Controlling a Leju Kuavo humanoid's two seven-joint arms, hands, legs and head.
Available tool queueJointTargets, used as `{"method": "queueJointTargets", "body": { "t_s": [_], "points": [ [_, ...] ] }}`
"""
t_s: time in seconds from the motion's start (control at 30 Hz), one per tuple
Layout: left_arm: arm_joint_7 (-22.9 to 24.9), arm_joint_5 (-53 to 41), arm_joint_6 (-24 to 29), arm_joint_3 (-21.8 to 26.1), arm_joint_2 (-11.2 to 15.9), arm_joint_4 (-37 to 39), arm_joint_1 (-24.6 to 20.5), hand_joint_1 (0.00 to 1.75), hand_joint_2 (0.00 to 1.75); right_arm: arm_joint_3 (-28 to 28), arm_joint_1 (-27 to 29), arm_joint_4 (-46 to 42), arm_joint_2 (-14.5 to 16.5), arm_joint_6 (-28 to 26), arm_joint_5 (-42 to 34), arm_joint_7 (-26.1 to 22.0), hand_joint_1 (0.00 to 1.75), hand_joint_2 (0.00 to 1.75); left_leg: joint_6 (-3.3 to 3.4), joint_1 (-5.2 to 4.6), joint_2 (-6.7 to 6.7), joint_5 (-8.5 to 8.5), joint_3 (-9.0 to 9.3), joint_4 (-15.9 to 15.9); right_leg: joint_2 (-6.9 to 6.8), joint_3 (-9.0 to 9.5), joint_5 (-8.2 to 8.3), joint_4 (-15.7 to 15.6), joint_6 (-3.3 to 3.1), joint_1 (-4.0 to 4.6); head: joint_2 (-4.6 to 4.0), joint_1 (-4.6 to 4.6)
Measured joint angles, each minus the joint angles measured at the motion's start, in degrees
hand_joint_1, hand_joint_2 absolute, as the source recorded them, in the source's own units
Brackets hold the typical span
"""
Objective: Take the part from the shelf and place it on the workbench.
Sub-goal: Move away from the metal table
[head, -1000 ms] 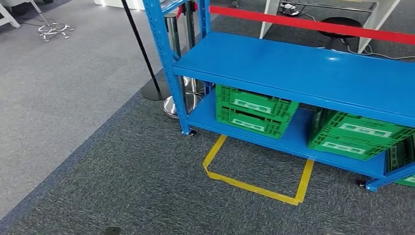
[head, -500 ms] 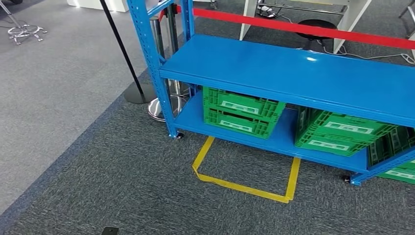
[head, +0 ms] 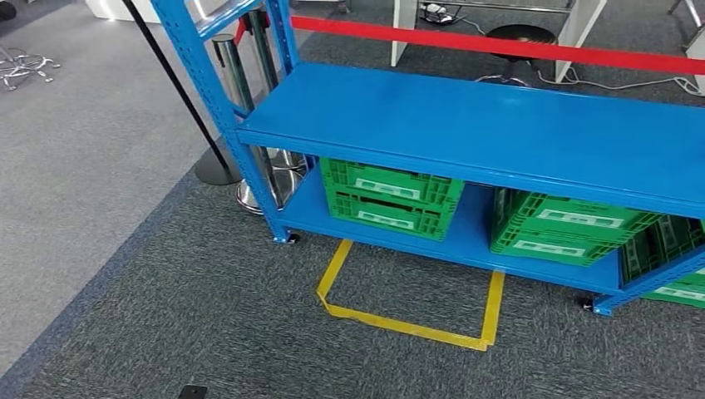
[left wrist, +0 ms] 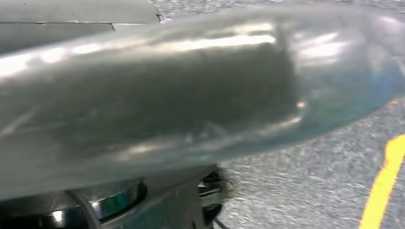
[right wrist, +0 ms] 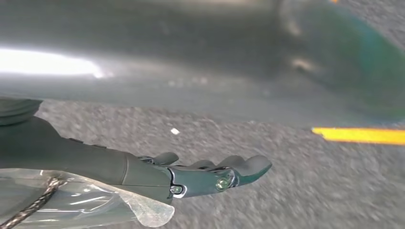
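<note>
My head cam had the blue shelf [head: 465,125] at 12 o'clock; right robot hand [right wrist: 210,174] hung empty, fingers apart; left one, couldn't tell.

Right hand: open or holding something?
Open. In the right wrist view the right hand hangs above the grey carpet with its fingers extended and nothing between them.

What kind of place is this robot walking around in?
Probably a workshop or warehouse test area: a blue steel shelf holding green crates, yellow floor tape marking a standing spot, and a red barrier belt.
</note>
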Motion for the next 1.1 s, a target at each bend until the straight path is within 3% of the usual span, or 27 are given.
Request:
{"method": "queueJointTargets", "body": {
  "t_s": [0.1, 0.13, 0.17, 0.2, 0.27, 0.33, 0.4, 0.47, 0.53, 0.6, 0.63, 0.67, 0.73, 0.77, 0.8, 0.87, 0.93, 0.97, 1.03, 1.1],
  "points": [
    [-0.01, -0.07, -0.01, 0.01, 0.00, 0.00, 0.18, 0.00, 0.00, 0.00, -0.02, 0.00, -0.01, 0.00, 0.02, -0.02, 0.00, 0.00, -0.24, 0.03, -0.09, -4.37, -7.03, 9.40, 0.63, 1.85, -1.53, -0.01, -0.40, 0.21, -0.01, 0.00],
    [-0.01, -0.09, -0.03, 0.01, 0.00, 0.00, 0.29, 0.00, 0.00, 0.00, 0.07, 0.00, 0.00, 0.01, 0.06, -0.02, 0.00, 0.00, -0.10, -0.01, -0.12, -4.97, -8.34, 9.99, 0.99, 2.62, -2.09, -0.01, -0.42, 0.32, -0.01, 0.01],
    [-0.01, -0.12, -0.08, 0.02, -0.01, 0.00, 0.36, 0.00, 0.00, 0.00, 0.13, 0.00, 0.01, 0.01, 0.14, -0.02, 0.00, 0.00, 0.19, -0.11, -0.22, -4.26, -8.83, 8.80, 1.41, 3.43, -2.62, -0.01, -0.40, 0.42, -0.01, 0.00],
    [-0.01, -0.16, -0.14, 0.01, -0.01, 0.00, 0.40, 0.00, 0.00, 0.00, 0.13, 0.00, 0.02, 0.02, 0.23, -0.02, 0.00, 0.00, 0.62, -0.26, -0.54, -2.25, -8.71, 6.13, 1.87, 4.22, -3.14, -0.02, -0.37, 0.52, -0.01, 0.01],
    [-0.02, -0.21, -0.21, 0.01, 0.12, 0.00, 0.57, 0.00, 0.00, 0.00, 0.03, 0.04, 0.15, 0.02, 0.41, -0.02, 0.00, 0.00, 1.73, -0.78, -2.55, 4.20, -8.05, -0.49, 2.87, 5.09, -4.12, -0.02, -0.14, 0.53, -0.01, 0.03],
    [-0.02, -0.21, -0.22, 0.01, 0.30, 0.01, 0.93, 0.00, 0.00, -0.01, -0.02, 0.09, 0.33, 0.01, 0.50, -0.01, 0.00, 0.00, 2.41, -1.30, -4.09, 7.88, -7.62, -3.93, 3.95, 5.12, -4.92, -0.09, 0.35, 0.37, -0.01, -0.07],
    [-0.05, -0.25, -0.23, 0.01, 0.26, 0.02, 0.96, 0.00, 0.00, -0.03, 0.09, 0.10, 0.36, 0.03, 0.55, -0.01, 0.00, 0.00, 2.69, -1.43, -3.60, 7.73, -7.03, -4.62, 4.68, 5.39, -5.47, -0.58, 0.91, 0.28, 0.00, -0.27],
    [-0.19, -0.42, -0.26, 0.01, 0.10, 0.02, 0.55, 0.00, 0.00, -0.04, 0.08, 0.08, 0.33, 0.08, 0.57, -0.10, 0.00, 0.00, 3.18, -1.15, -2.67, 7.46, -5.90, -5.74, 3.44, 5.29, -6.38, 0.35, 1.51, 0.41, 0.00, -0.11],
    [-0.33, -0.71, -0.30, 0.01, -0.04, 0.02, 0.29, 0.00, 0.00, -0.02, -0.29, 0.07, 0.32, 0.15, 0.61, -0.18, 0.00, 0.00, 3.58, -0.94, -1.58, 6.84, -4.68, -6.49, 1.39, 2.21, -8.66, 5.81, 2.07, 0.46, 0.00, 0.13],
    [-0.37, -0.98, -0.36, 0.01, -0.14, 0.02, 0.35, 0.00, 0.00, -0.01, -0.37, 0.07, 0.32, 0.16, 0.65, -0.19, 0.00, 0.00, 3.67, -0.92, -0.52, 5.83, -3.66, -6.55, 0.69, -2.81, -10.41, 12.84, 2.47, 0.32, 0.00, 0.14],
    [-0.37, -1.13, -0.38, 0.01, -0.19, 0.02, 0.41, 0.00, 0.00, -0.03, -0.23, 0.07, 0.31, 0.13, 0.65, -0.19, 0.00, 0.00, 3.61, -0.90, -0.06, 5.25, -3.02, -6.54, 0.56, -4.52, -9.80, 14.40, 2.61, 0.27, 0.00, 0.15],
    [-0.37, -1.27, -0.39, 0.02, -0.23, 0.02, 0.43, 0.00, 0.00, -0.07, -0.05, 0.07, 0.30, 0.09, 0.66, -0.19, 0.00, 0.00, 3.53, -0.86, 0.38, 4.62, -2.23, -6.54, 0.38, -5.23, -7.91, 13.85, 2.72, 0.25, 0.01, 0.15],
    [-0.38, -1.49, -0.40, 0.02, -0.34, 0.02, 0.47, 0.00, 0.00, -0.23, 0.12, 0.07, 0.24, 0.02, 0.68, -0.20, 0.00, 0.00, 3.19, -0.80, 1.25, 3.27, -0.51, -6.54, -1.04, -3.89, -2.19, 7.75, 2.72, 0.28, 0.01, 0.17],
    [-0.38, -1.55, -0.40, 0.02, -0.38, 0.02, 0.46, 0.00, 0.00, -0.31, 0.07, 0.07, 0.22, 0.01, 0.70, -0.20, 0.00, 0.00, 2.92, -0.94, 1.67, 2.59, 0.14, -6.48, -2.41, -2.81, -0.22, 4.58, 2.61, 0.51, 0.00, 0.22],
    [-0.37, -1.60, -0.40, 0.02, -0.40, 0.02, 0.44, 0.00, 0.00, -0.36, -0.06, 0.07, 0.20, 0.01, 0.72, -0.20, 0.00, 0.00, 2.63, -1.13, 2.09, 2.06, 0.54, -6.42, -3.47, -1.92, 0.70, 2.41, 2.21, 0.69, 0.00, 0.24],
    [-0.37, -1.64, -0.39, 0.02, -0.40, 0.02, 0.39, 0.00, 0.00, -0.38, -0.23, 0.07, 0.21, 0.02, 0.77, -0.21, 0.00, 0.00, 2.21, -1.53, 3.08, 1.39, 0.98, -6.40, -4.07, -1.28, 0.33, 1.19, 1.34, 1.00, 0.00, 0.02],
    [-0.38, -1.67, -0.39, 0.02, -0.41, 0.02, 0.29, 0.00, 0.00, -0.39, -0.13, 0.07, 0.21, 0.01, 0.84, -0.22, 0.00, 0.00, 1.90, -1.51, 3.73, 0.74, 1.46, -6.32, -2.84, -0.98, 0.04, 0.94, 0.66, 0.79, 0.01, -0.25],
    [-0.39, -1.68, -0.39, 0.02, -0.42, 0.02, 0.21, 0.00, 0.00, -0.42, -0.07, 0.07, 0.20, 0.01, 0.87, -0.22, 0.00, 0.00, 1.61, -1.39, 3.17, 0.07, 1.31, -5.42, -2.27, -0.74, -0.08, 0.82, 0.38, 0.64, 0.01, -0.34],
    [-0.43, -1.78, -0.39, 0.02, -0.43, 0.02, 0.12, 0.00, 0.00, -0.51, -0.18, 0.07, 0.18, -0.06, 0.88, -0.25, 0.00, 0.00, 0.91, -0.96, 1.15, -2.33, -1.10, -0.14, -1.24, -0.16, -0.40, 0.61, -0.22, 0.36, 0.01, -0.51],
    [-0.44, -1.94, -0.35, 0.02, -0.44, 0.02, 0.24, 0.00, 0.00, -0.65, -0.32, 0.07, 0.16, -0.14, 0.87, -0.29, 0.00, 0.00, 0.46, -0.54, 0.06, -4.62, -5.82, 7.83, -0.19, 0.44, -0.89, 0.59, -0.59, 0.32, 0.01, -0.58]
  ]
}}
